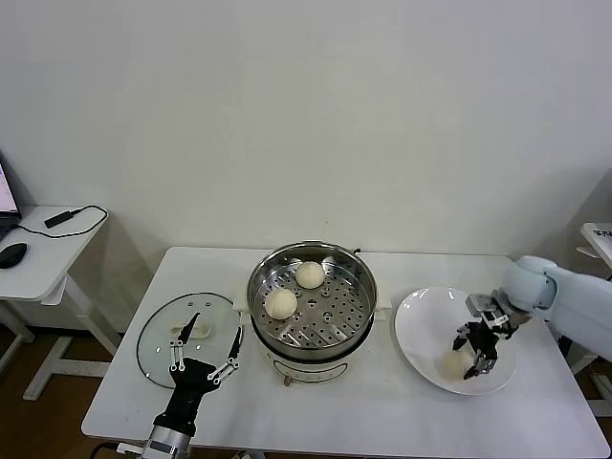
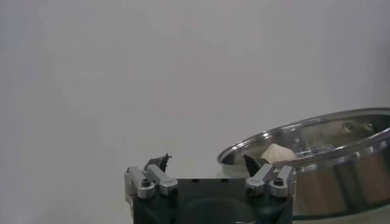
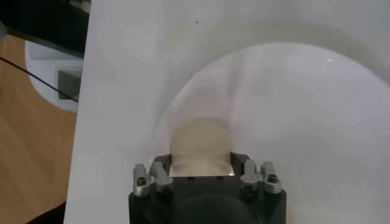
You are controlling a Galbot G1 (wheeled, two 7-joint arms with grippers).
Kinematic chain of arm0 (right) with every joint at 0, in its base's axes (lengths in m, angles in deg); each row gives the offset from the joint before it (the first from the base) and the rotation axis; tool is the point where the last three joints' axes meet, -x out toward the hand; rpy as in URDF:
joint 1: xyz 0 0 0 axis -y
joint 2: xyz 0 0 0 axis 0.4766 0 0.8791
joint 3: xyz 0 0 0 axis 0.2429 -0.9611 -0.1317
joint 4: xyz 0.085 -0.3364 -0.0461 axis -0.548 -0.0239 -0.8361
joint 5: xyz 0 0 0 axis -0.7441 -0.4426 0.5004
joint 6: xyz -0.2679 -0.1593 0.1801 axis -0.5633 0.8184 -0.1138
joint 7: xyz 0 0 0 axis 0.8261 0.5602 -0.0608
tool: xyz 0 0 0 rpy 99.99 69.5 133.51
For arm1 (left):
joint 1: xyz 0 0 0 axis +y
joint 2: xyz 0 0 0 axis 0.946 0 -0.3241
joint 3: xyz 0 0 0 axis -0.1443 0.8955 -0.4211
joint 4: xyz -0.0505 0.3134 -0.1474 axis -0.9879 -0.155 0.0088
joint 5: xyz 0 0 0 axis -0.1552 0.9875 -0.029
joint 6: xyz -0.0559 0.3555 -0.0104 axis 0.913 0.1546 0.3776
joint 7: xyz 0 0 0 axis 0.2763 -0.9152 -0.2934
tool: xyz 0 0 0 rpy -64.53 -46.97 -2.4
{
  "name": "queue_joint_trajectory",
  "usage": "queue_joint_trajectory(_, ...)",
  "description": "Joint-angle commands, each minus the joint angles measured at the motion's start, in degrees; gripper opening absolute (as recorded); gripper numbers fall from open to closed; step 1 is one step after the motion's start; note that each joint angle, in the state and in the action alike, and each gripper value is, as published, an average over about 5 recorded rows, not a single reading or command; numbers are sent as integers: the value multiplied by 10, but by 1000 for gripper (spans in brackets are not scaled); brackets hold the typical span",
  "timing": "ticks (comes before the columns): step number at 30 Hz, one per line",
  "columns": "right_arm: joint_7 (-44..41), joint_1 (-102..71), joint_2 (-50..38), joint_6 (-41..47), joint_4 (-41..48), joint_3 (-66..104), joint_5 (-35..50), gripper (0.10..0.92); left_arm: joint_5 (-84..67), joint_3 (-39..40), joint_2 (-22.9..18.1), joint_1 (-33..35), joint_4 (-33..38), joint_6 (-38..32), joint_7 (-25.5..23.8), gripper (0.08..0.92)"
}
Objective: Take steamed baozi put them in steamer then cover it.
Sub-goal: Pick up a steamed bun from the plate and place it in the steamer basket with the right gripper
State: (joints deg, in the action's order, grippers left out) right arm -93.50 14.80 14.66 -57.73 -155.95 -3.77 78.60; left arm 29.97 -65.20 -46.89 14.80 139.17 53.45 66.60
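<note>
Two steamed baozi (image 1: 280,303) are already lying on the perforated tray inside the steamer (image 1: 356,304), which stands in the middle of the tabletop (image 1: 382,411); one is nearer the front-left, the other (image 1: 309,274) behind it toward the back rim. One more baozi (image 1: 453,363) is seen on the white plate (image 1: 421,330) at the robot's right side; a fourth is there too, mostly hidden by the right gripper. The right gripper (image 1: 478,359) is lowered onto the plate, its jaws closed at both sides of one baozi, so the bun is judged as gripped. The cover (image 1: 158,339) is resting flat on the tabletop, left of the steamer; the left gripper (image 1: 205,361) hovers over its near edge with jaws open, holding nothing. About half of the loading seems done; the remaining two buns must be moved and the cover placed after.
</note>
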Motion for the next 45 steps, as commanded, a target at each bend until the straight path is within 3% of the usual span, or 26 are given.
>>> queue_joint_trajectory(1, -24, 236, 61, -125, -20, -85, 8, 670, 0, 3, 3, 2, 4, 0, 0, 823)
queue_joint_trajectory(6, -15, 315, 137, -236, -39, -104, 3, 673, 0, 2, 5, 5, 7, -1, 0, 823)
queue_joint_trajectory(17, 30, 305, 279, -366, -122, -93, -76, 672, 0, 3, 4, 9, 10, -4, 1, 823)
queue_joint_trajectory(31, 48, 196, 350, -445, -119, -95, -213, 661, -3, -1, 3, 9, 11, -11, 2, 823)
queue_joint_trajectory(45, 21, 145, 375, -444, -94, -92, -230, 690, -5, -5, 1, 10, 10, -17, 2, 823)
